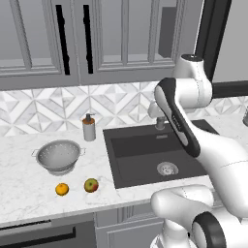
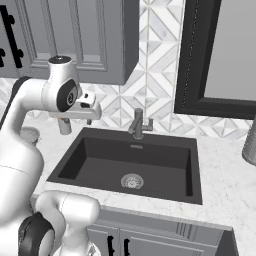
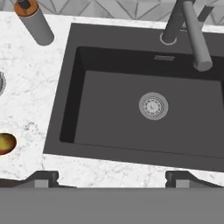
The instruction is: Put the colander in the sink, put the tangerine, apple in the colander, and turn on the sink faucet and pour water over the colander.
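The silver perforated colander (image 1: pixel 58 156) stands on the counter left of the dark sink (image 1: pixel 145 145). In front of it lie the orange tangerine (image 1: pixel 61 189) and, to its right, the red-green apple (image 1: pixel 91 185). The apple (image 3: pixel 4 143) also peeks in at the left edge of the hand view. My gripper (image 3: pixel 111 181) hangs high over the sink (image 3: pixel 131 122), looking down at its round drain (image 3: pixel 153 106). It is open, with nothing between its fingers. The sink faucet (image 2: pixel 138 123) stands at the basin's back edge, its spout (image 3: pixel 194 37) over the basin.
A soap dispenser (image 1: pixel 88 127) stands at the sink's back left corner, beside the colander. A marble counter (image 1: pixel 24 193) stretches left of the basin, with tiled wall and cabinets behind. A grey object (image 2: pixel 250 142) sits at the far right of the counter.
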You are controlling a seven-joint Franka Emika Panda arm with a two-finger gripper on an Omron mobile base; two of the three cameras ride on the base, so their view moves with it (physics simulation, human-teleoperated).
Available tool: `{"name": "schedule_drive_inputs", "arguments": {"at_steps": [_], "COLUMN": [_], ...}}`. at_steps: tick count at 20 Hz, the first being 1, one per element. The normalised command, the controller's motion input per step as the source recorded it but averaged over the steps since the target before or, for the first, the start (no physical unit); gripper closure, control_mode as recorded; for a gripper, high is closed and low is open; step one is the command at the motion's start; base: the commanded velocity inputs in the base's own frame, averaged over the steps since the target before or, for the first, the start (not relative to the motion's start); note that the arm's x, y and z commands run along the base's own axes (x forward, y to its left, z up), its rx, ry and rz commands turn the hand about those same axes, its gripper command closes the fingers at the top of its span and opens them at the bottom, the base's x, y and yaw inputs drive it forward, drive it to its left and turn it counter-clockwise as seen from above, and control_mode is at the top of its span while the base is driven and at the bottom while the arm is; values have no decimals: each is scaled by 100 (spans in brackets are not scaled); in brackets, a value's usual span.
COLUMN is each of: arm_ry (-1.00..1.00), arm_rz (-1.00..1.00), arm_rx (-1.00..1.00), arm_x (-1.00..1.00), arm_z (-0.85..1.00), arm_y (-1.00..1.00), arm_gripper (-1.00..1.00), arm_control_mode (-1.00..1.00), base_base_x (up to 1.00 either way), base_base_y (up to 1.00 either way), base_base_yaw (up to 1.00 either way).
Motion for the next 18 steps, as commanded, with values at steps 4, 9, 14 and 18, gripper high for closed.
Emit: {"name": "schedule_drive_inputs", "arguments": {"at_steps": [4,9,14,18], "arm_ry": [11,16,11,5], "arm_rz": [0,-1,-13,-24], "arm_rx": [0,0,0,0], "arm_x": [-44,-26,-2,0], "arm_z": [-16,-25,-34,-37], "arm_y": [51,67,88,98], "arm_gripper": [-100,-100,-100,-100], "arm_control_mode": [-100,-100,-100,-100], "base_base_x": [0,0,0,0], "base_base_y": [0,0,0,0], "base_base_yaw": [0,0,0,0]}}
